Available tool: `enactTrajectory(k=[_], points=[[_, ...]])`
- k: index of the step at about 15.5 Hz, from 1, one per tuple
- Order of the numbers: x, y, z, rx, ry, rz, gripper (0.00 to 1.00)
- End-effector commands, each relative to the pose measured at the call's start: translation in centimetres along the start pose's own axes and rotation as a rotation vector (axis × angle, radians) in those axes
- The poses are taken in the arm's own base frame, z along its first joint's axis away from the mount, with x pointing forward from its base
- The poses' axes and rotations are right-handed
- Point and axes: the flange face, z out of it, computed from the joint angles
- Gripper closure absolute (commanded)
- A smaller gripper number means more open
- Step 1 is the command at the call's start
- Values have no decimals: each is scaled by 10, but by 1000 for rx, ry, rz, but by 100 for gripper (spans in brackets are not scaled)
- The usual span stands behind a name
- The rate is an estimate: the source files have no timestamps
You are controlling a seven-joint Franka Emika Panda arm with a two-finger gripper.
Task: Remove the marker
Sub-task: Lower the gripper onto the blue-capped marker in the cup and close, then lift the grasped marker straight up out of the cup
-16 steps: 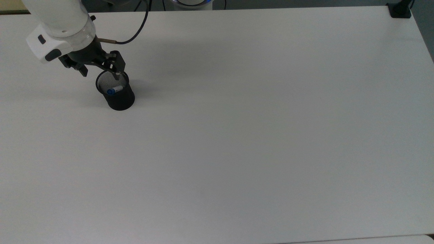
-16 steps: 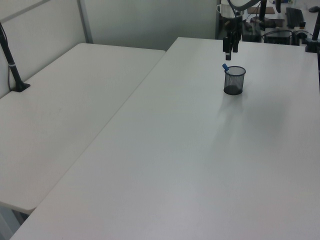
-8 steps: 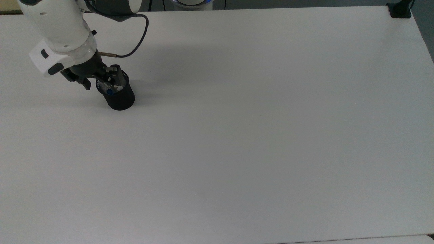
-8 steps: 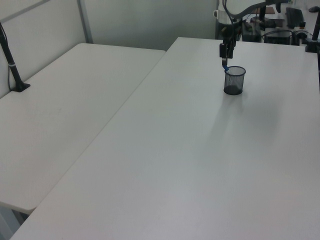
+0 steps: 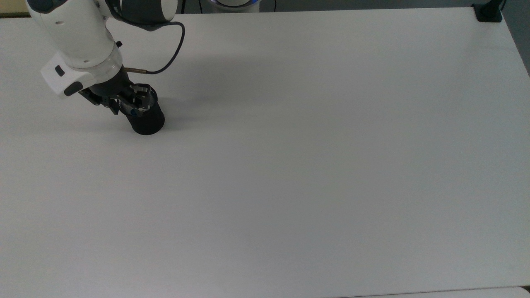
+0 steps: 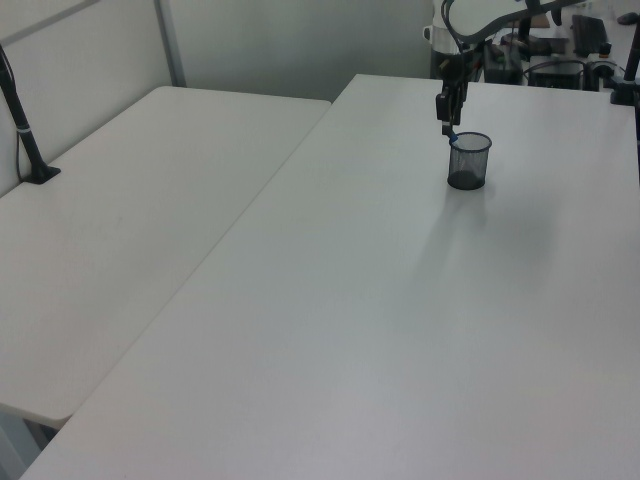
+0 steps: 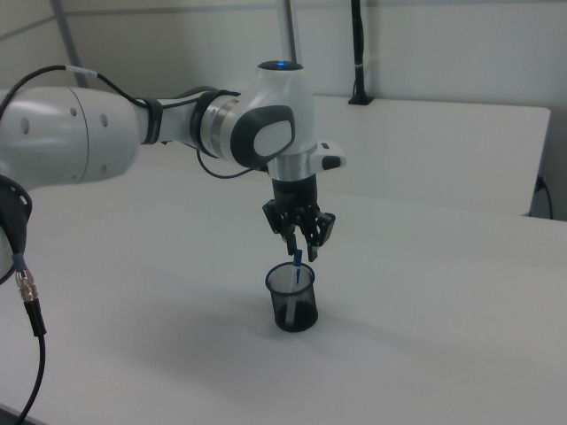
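Slim marker (image 7: 298,263) in round mesh cup (image 7: 293,305)

White Franka arm, black two-finger gripper.

Arm (image 7: 80,133): glossy white rounded links, dark grey joint bands and grey oval panel; blue light on the joint top at 12 o'clock. White wrist flange with dark buttons. Gripper (image 5: 134,101) (image 7: 301,239) black, angular. Thin dark cable (image 5: 176,49) with metal plug loops from wrist; another metal-plugged cable at the right view's 9 o'clock edge.
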Motion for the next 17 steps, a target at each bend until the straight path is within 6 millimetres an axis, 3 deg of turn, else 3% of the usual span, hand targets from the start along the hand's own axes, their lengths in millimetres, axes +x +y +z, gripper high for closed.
enactTrajectory(k=[1, 4, 7, 9, 12, 15, 17], points=[[0, -3, -1, -4, 13, -28, 73], [-1, -3, 0, -4, 10, -34, 89], [-3, 2, -10, -1, 22, -42, 93], [-3, 6, -37, 0, 67, -36, 93], [-11, 5, -60, 15, 76, -28, 93], [-29, -8, -97, 45, 72, -37, 93], [-44, -8, -133, 51, 118, -32, 93]])
